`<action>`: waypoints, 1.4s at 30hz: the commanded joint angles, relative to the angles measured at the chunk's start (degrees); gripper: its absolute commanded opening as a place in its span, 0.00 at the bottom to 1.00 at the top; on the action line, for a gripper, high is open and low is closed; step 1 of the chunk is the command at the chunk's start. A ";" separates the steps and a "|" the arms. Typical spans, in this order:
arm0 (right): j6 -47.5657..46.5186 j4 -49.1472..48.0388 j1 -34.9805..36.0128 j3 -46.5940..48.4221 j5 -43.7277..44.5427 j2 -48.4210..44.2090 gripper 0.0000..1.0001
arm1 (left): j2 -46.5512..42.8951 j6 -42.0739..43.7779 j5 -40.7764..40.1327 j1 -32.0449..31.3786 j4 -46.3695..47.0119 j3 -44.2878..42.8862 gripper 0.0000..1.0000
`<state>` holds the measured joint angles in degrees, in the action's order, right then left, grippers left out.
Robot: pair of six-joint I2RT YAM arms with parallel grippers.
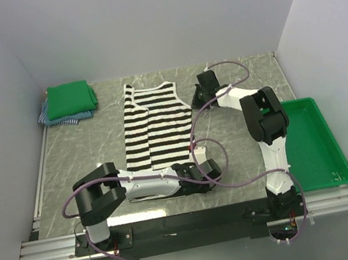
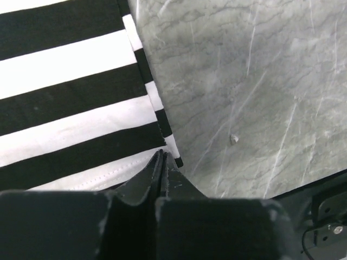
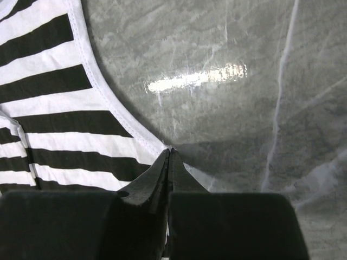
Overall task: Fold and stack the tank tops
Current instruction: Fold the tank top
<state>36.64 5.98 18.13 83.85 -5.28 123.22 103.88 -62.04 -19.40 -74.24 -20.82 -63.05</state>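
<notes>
So, your left fingers (image 2: 149, 179) pinched shut on striped tank top (image 1: 154, 130) at bottom-right hem corner, right fingers (image 3: 157, 173) clamped on right armhole edge. Top flat mid-tabletop (image 1: 229, 137); wide strip between it and tray (image 1: 312, 146).

The striped tank top (image 1: 154, 130) is soft, matt cloth with a stitched hem. The grey marbled tabletop (image 3: 244, 119) is smooth and glossy. The green tray (image 1: 310, 139) looks like smooth plastic.
</notes>
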 commanded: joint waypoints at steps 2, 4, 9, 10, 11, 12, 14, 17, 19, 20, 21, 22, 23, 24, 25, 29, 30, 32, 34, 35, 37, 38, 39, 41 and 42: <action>0.44 2.02 -0.90 -1.93 0.97 -4.12 0.00 | -1.65 0.52 -0.99 -1.61 -1.68 -0.42 0.00; 0.88 1.85 -1.78 -3.42 0.71 -5.61 0.00 | -5.16 0.60 -0.73 -2.14 -0.19 1.68 0.01; 1.33 1.58 -4.06 -7.21 0.62 -10.26 0.00 | -11.84 1.57 2.43 -2.84 5.17 5.47 0.00; 1.24 1.84 -4.24 -8.52 0.88 -11.06 0.00 | -12.29 1.92 2.78 -3.10 6.13 5.56 0.01; 1.32 1.93 -4.50 -9.14 1.14 -11.68 0.00 | -12.64 2.01 3.13 -3.37 6.49 5.48 0.00; 1.24 2.02 -4.68 -9.84 1.23 -12.56 0.00 | -12.99 2.01 3.05 -3.98 6.67 5.39 0.01; 1.15 2.11 -4.95 -11.16 0.97 -14.32 0.00 | -13.61 1.23 3.14 -4.07 7.11 5.74 0.00; 0.97 2.72 -4.68 -11.70 0.36 -15.99 0.00 | -16.15 -0.62 2.18 -4.07 8.16 8.28 0.01; 0.89 3.42 -4.60 -11.17 0.27 -16.43 0.00 | -17.83 -1.32 1.12 -4.07 8.25 10.13 0.01; 0.89 3.86 -4.25 -10.82 0.62 -16.34 0.00 | -18.00 -1.15 1.03 -4.07 7.90 10.40 0.01; 0.71 4.21 -4.24 -10.47 0.79 -16.00 0.00 | -17.22 -0.89 0.85 -3.99 7.38 9.88 0.01; 0.80 4.74 -4.16 -9.94 0.71 -15.82 0.00 | -16.61 -0.28 0.77 -4.07 7.02 9.44 0.11; 0.80 4.66 -3.98 -9.94 0.71 -15.82 0.00 | -15.64 0.07 0.94 -4.25 6.93 9.09 0.16; 0.97 4.57 -4.15 -10.03 0.71 -15.73 0.00 | -13.81 0.43 1.03 -4.25 7.37 8.73 0.22; 0.97 4.22 -4.16 -10.29 0.62 -15.73 0.00 | -12.83 1.04 1.81 -4.34 7.63 8.47 0.30; 0.80 4.39 -4.16 -10.47 0.97 -15.38 0.00 | -7.13 1.31 0.25 -5.39 3.87 4.70 0.37; 0.80 4.48 -4.16 -10.55 0.97 -15.38 0.00 | -6.32 1.40 -0.37 -5.91 2.81 3.12 0.37; 0.89 4.13 -4.16 -10.64 0.88 -15.29 0.00 | -4.40 1.05 -2.04 -6.27 0.08 1.79 0.40; 0.89 3.87 -4.15 -10.73 0.53 -15.03 0.00 | -3.42 0.61 -2.83 -6.71 -1.41 0.56 0.41; 0.89 3.78 -4.16 -10.82 0.36 -15.11 0.00 | -2.72 0.43 -3.27 -6.80 -1.85 0.30 0.42; 0.97 3.52 -4.16 -10.99 0.18 -15.03 0.00 | -2.01 -0.27 -3.98 -6.89 -3.43 -0.50 0.42; 0.97 3.43 -4.16 -11.08 0.18 -15.03 0.00 | -1.57 -0.27 -4.85 -7.15 -3.87 -0.76 0.42; 0.89 3.34 -4.07 -11.17 0.18 -15.11 0.00 | -1.40 -0.45 -5.03 -7.41 -4.31 -1.20 0.41; 0.89 3.08 -4.15 -11.61 0.18 -15.11 0.00 | -0.52 -0.71 -5.38 -7.41 -5.45 -1.64 0.36; 0.97 3.07 -4.16 -11.61 0.18 -15.03 0.00 | -0.17 -0.89 -6.00 -7.59 -5.98 -2.16 0.33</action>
<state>37.82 10.20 13.74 72.69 -5.41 109.32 102.69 -62.19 -22.39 -81.17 -23.75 -62.85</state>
